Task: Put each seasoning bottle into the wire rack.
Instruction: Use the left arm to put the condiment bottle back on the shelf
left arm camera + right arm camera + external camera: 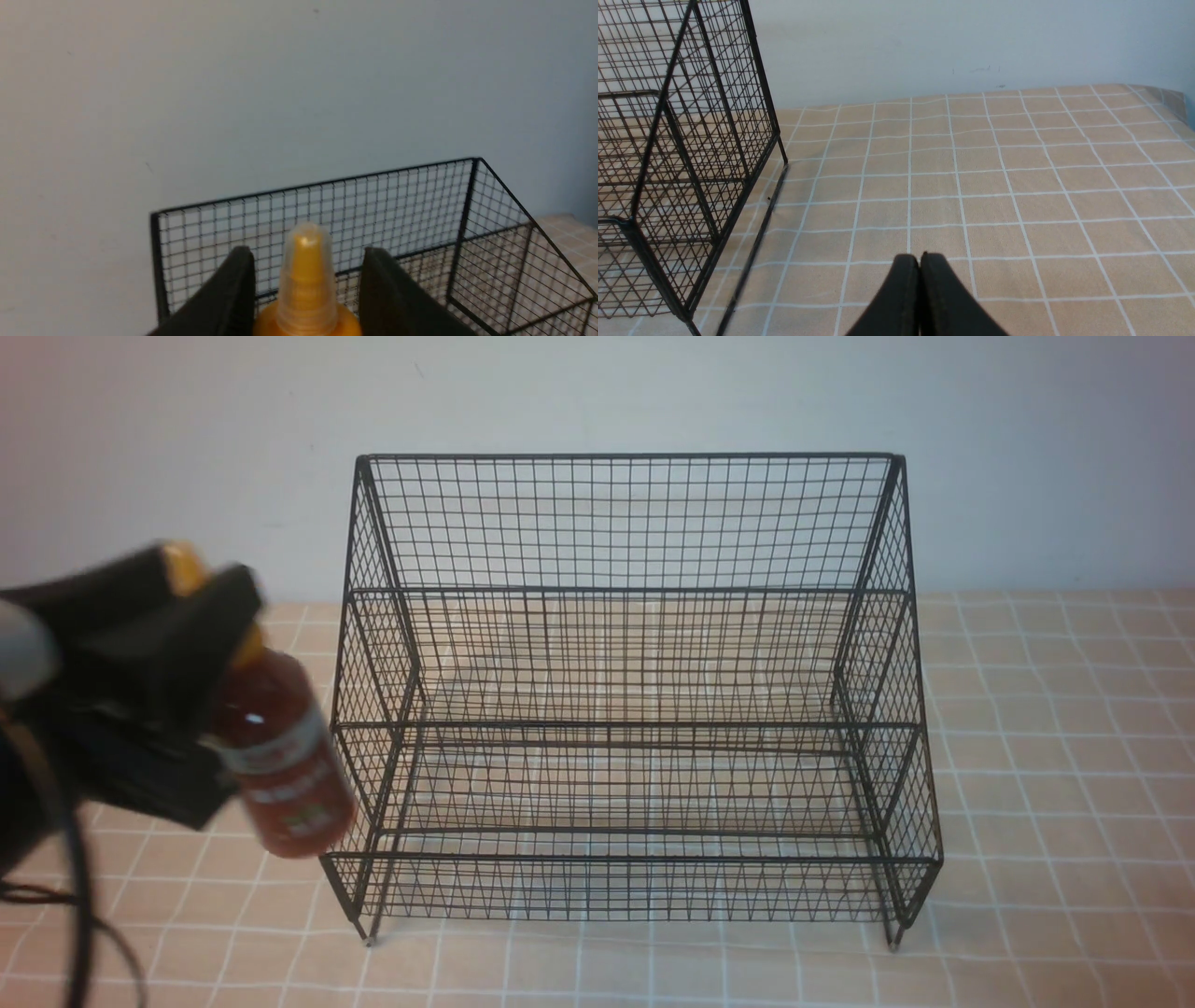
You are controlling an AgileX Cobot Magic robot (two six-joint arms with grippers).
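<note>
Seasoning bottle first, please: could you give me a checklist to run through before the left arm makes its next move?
1. Seasoning bottle gripped at its yellow cap by the left gripper: ok.
2. Bottle upright: not ok, it leans, its base toward the wire rack.
3. Bottle over a rack tier: not ok, it appears at the rack's left side.
4. Bottle's base clear of the rack's left side: cannot tell, they overlap in the front view.
5. Right gripper shut, holding nothing: ok.
</note>
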